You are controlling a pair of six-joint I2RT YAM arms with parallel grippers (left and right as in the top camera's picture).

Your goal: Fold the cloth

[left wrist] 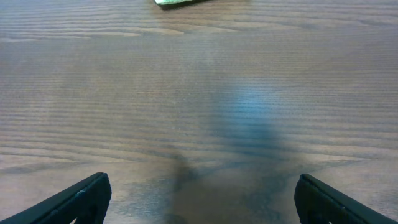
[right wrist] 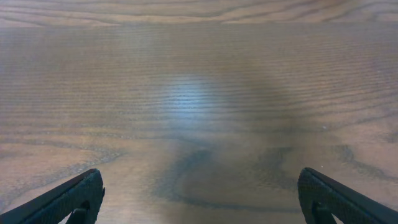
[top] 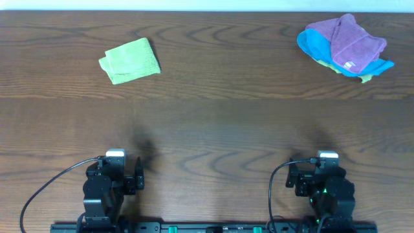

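A green cloth [top: 130, 60] lies folded into a small square at the far left of the table; its edge shows at the top of the left wrist view [left wrist: 177, 2]. A heap of cloths lies at the far right: a purple one [top: 347, 40] on top of a blue one [top: 312, 46], with a bit of yellow-green under them. My left gripper [left wrist: 202, 199] is open and empty at the near left edge of the table. My right gripper [right wrist: 200, 198] is open and empty at the near right edge. Both are far from the cloths.
The dark wooden table [top: 213, 129] runs the full width of the view. The two arm bases [top: 107, 194] [top: 326, 194] sit at its front edge with cables beside them.
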